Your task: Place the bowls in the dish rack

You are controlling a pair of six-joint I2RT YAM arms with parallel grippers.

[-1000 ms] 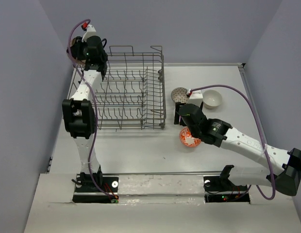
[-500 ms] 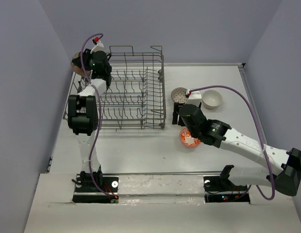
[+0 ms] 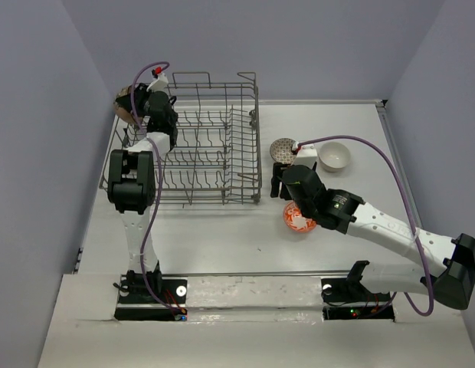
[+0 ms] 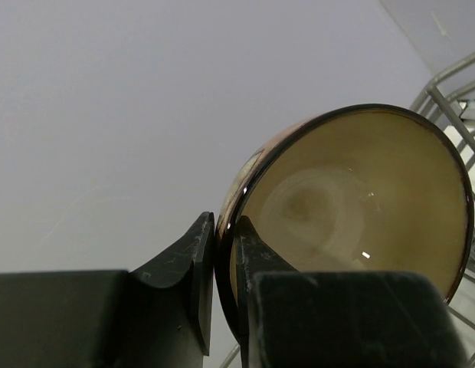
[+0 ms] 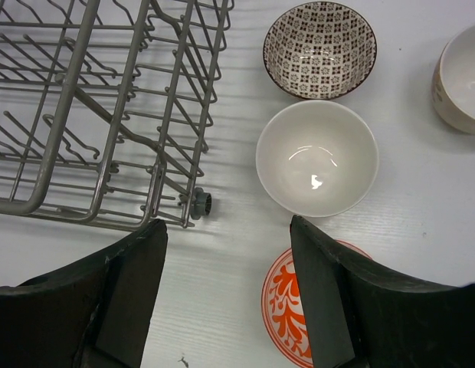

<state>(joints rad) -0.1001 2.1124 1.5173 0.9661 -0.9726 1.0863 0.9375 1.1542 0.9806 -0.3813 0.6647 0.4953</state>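
My left gripper (image 4: pixel 224 230) is shut on the rim of the brown bowl (image 4: pixel 352 207), cream inside, held tilted in the air. In the top view the gripper (image 3: pixel 138 107) and the bowl (image 3: pixel 124 103) are at the far left corner of the grey wire dish rack (image 3: pixel 207 142). My right gripper (image 5: pixel 228 230) is open and empty above the table beside the rack's near right corner (image 5: pixel 92 115). An orange-red patterned bowl (image 5: pixel 287 307), a white bowl (image 5: pixel 316 157), a grey-patterned bowl (image 5: pixel 319 50) and a second white bowl (image 5: pixel 463 77) stand on the table.
The rack's wires (image 4: pixel 452 84) show at the right edge of the left wrist view. In the top view the orange-red bowl (image 3: pixel 299 220), grey-patterned bowl (image 3: pixel 283 148) and one white bowl (image 3: pixel 335 156) lie right of the rack. My right arm hides the other white bowl there.
My left gripper has come down with the brown bowl, at the rack's far left corner. The right arm has barely moved.
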